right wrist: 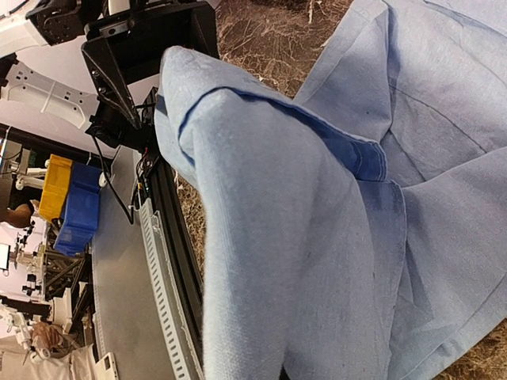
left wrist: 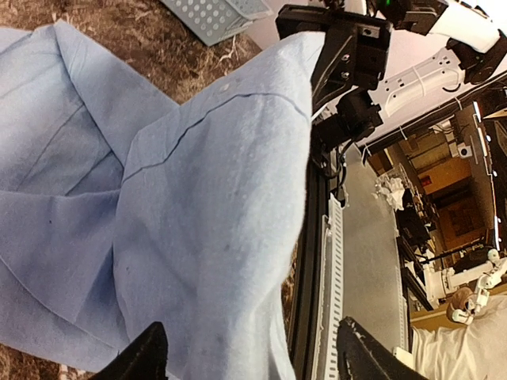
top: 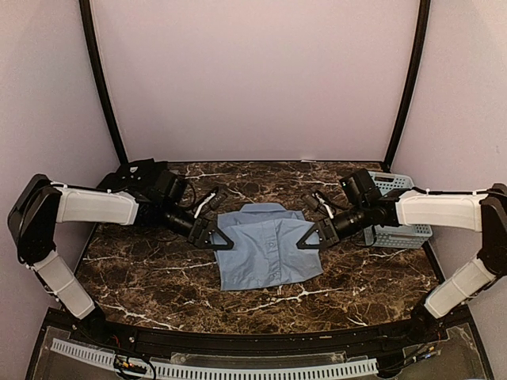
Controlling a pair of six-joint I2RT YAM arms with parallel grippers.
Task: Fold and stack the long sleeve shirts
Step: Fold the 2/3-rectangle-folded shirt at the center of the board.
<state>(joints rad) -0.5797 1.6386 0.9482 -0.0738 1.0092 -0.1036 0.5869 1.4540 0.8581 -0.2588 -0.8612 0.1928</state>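
Note:
The light blue shirt (top: 265, 249) lies partly folded in the middle of the marble table, collar toward the back. My left gripper (top: 215, 236) is at its left edge. In the left wrist view its fingers (left wrist: 146, 360) stand wide apart with a raised ridge of the shirt (left wrist: 198, 222) between them. My right gripper (top: 310, 237) is at the shirt's right edge. In the right wrist view the shirt cloth (right wrist: 301, 237) gathers narrowly into the jaws and hides the fingers. The black shirt (top: 135, 172) lies bunched at the back left, behind the left arm.
A pale blue lattice basket (top: 394, 210) stands at the back right, behind the right arm; its corner shows in the left wrist view (left wrist: 210, 12). The dark marble table (top: 158, 277) ends in a black rail at the front. Pale walls enclose the sides and back.

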